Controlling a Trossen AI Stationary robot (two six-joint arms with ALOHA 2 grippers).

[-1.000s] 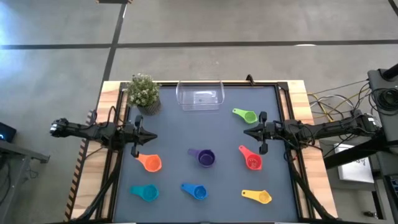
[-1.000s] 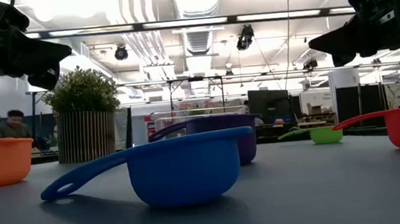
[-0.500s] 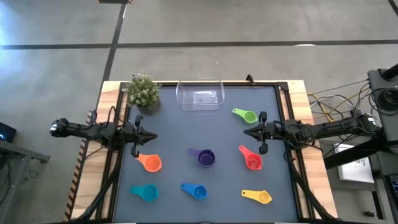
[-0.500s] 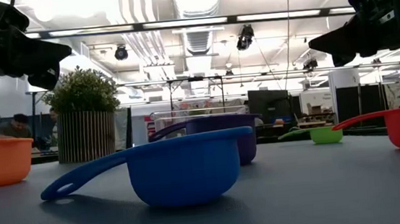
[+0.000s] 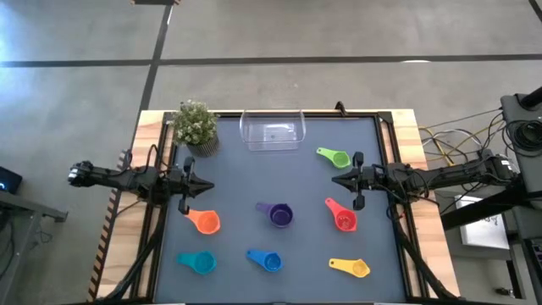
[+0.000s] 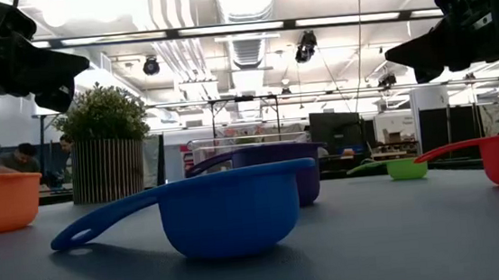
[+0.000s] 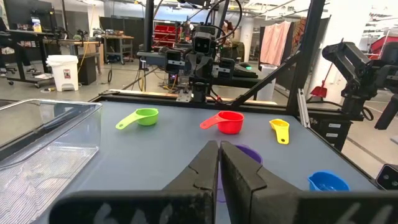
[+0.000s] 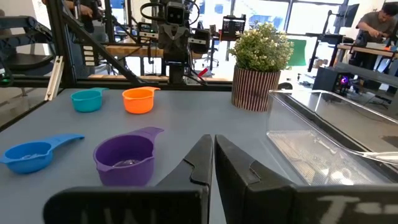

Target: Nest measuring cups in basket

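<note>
Nothing's moved since a second ago: both arms and all seven cups sit right where they were. The left gripper (image 5: pixel 209 186) hangs above the table with fingers pinched shut on nothing, orange cup (image 5: pixel 204 222) just beside it toward the near edge. The right gripper (image 5: pixel 334 180) faces it, clenched empty too, between the green cup (image 5: pixel 335 157) and red cup (image 5: pixel 342 217). Purple cup (image 5: pixel 279 214) sits in the open middle between them; teal (image 5: pixel 198 263), blue (image 5: pixel 267 260) and yellow (image 5: pixel 352 268) line the near edge. The basket (image 5: pixel 272 130) is at the far edge, empty, next to the plant (image 5: pixel 196 125). Lots of bare table (image 5: pixel 254 178) in between.
</note>
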